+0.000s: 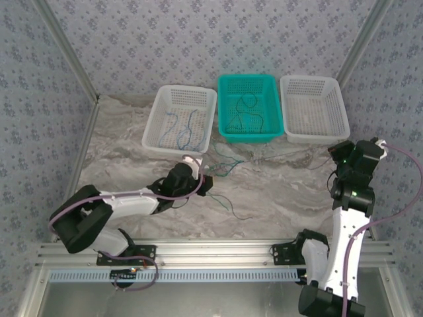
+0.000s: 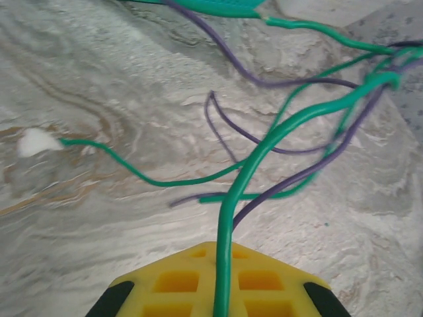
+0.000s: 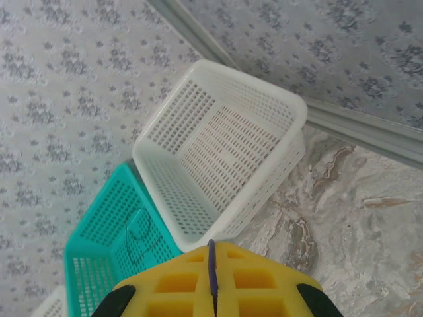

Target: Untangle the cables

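While clamping green cable in shut L fingers low over bench, and pinching purple strand in shut R fingers up nr white basket, draw apart slowly, no jerks. Watch tangle on bench just in front of baskets; ease off on any tightening. Keep both grips firm.

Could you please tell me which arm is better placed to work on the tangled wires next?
Likely the left: the left gripper sits right at the tangle, shut on a green wire. The right gripper, shut on a thin purple wire, is off beside the right white basket.
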